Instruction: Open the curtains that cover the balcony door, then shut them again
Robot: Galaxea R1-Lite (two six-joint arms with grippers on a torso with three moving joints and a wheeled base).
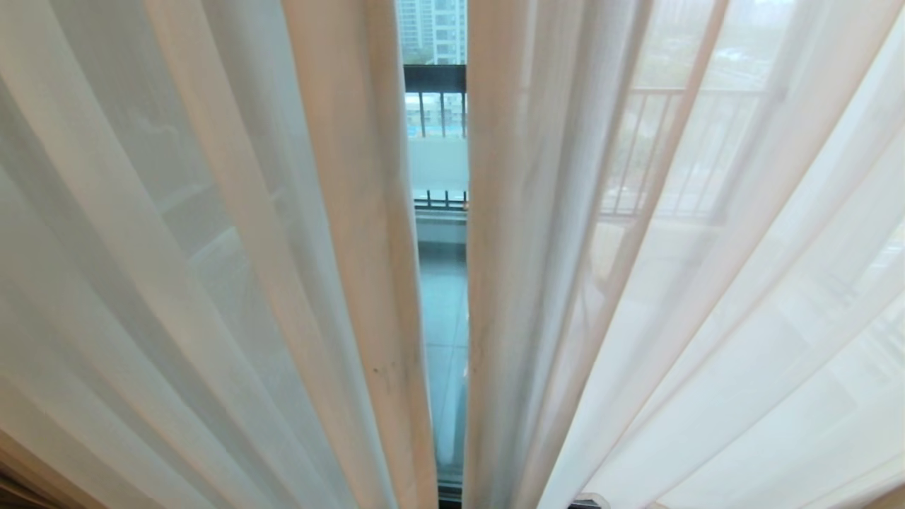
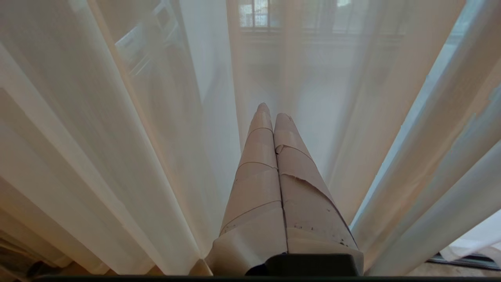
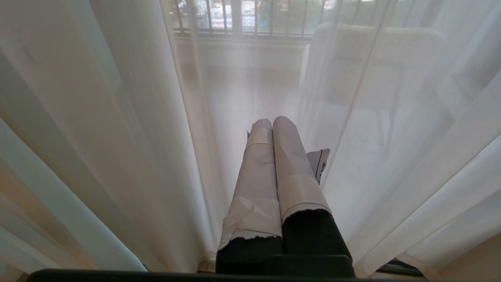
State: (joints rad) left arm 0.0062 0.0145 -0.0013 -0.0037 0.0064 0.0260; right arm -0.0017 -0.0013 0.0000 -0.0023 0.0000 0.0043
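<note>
The curtains hang as two sheer white panels with cream folds, a left panel (image 1: 212, 283) and a right panel (image 1: 672, 283). A narrow gap between them shows the glass of the balcony door (image 1: 444, 304). Neither arm shows in the head view. In the left wrist view my left gripper (image 2: 273, 111) is shut, its tape-wrapped fingers pressed together with nothing between them, pointing at the curtain fabric (image 2: 137, 137) close ahead. My right gripper (image 3: 272, 122) is likewise shut and empty, facing the curtain (image 3: 117, 137).
Through the gap I see the black-barred balcony railing (image 1: 435, 99) and the tiled balcony floor beyond. The dark door track (image 1: 450, 495) runs at the foot of the curtains. A pale chair-like shape (image 3: 372, 66) shows behind the sheer fabric.
</note>
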